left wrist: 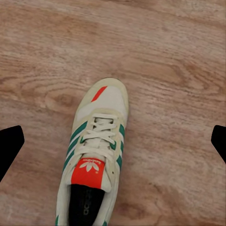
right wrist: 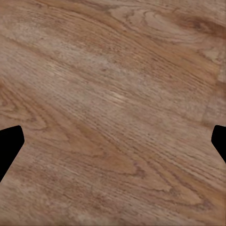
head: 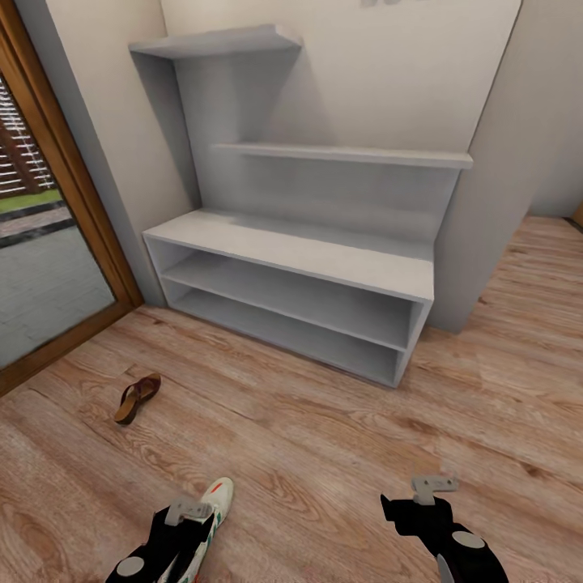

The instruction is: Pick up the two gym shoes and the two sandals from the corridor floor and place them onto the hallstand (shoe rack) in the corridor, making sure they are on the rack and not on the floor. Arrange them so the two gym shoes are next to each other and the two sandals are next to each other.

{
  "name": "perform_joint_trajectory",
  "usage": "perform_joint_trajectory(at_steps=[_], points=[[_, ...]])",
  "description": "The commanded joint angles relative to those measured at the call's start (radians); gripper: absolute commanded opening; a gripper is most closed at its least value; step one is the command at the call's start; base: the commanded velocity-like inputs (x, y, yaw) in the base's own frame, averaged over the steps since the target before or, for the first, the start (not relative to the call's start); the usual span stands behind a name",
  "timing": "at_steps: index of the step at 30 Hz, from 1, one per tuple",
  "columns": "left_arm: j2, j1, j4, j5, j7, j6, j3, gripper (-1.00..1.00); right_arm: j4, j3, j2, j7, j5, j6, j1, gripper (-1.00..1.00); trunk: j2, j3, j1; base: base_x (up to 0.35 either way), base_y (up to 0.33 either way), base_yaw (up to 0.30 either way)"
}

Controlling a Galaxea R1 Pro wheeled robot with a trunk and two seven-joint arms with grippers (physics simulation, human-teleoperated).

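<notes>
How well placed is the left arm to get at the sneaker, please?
Probably well placed, yes. The left gripper hangs open directly over the sneaker, its fingers spread wide to either side with bare floor around the shoe and nothing between. It only looks to need lowering.

The gym shoe (left wrist: pixel 95 155) was cream-white with green side stripes, white laces and a red-orange tongue patch and toe mark. The sandal (head: pixel 137 397) was dark brown with a tan sole. The hallstand (head: pixel 291 253) was plain white, and the corridor floor (head: pixel 324 453) showed light brown wood grain
</notes>
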Motion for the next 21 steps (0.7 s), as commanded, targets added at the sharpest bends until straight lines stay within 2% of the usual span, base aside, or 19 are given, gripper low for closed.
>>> perform_joint_trajectory(at_steps=[1, 7, 13, 18, 21], points=[[0.001, 0.0, 0.002, -0.001, -0.002, -0.001, -0.001, 1.0, -0.001, 0.0, 0.0, -0.001, 0.002, 0.006, -0.001, 1.0, -0.008, -0.006, 0.004, 0.0, 0.0, 0.011], [0.003, 0.0, 0.032, -0.001, 0.0, -0.045, -0.001, 1.0, -0.001, 0.0, 0.001, -0.001, 0.002, 0.012, -0.007, 1.0, -0.05, -0.034, 0.027, 0.0, 0.0, 0.055], [0.003, 0.0, 0.042, 0.001, 0.0, -0.111, 0.0, 1.0, -0.001, 0.001, 0.001, 0.0, 0.001, 0.017, -0.077, 1.0, -0.092, -0.062, 0.05, 0.0, 0.0, 0.096], [0.005, 0.0, 0.067, 0.002, 0.0, -0.153, 0.002, 1.0, -0.001, 0.004, 0.001, 0.001, 0.001, 0.018, -0.084, 1.0, -0.127, -0.086, 0.069, 0.0, 0.0, 0.109], [0.004, 0.0, 0.088, 0.002, 0.0, -0.174, 0.002, 1.0, -0.001, 0.005, 0.002, 0.002, 0.001, 0.018, -0.085, 1.0, -0.127, -0.09, 0.069, 0.0, 0.0, 0.106]])
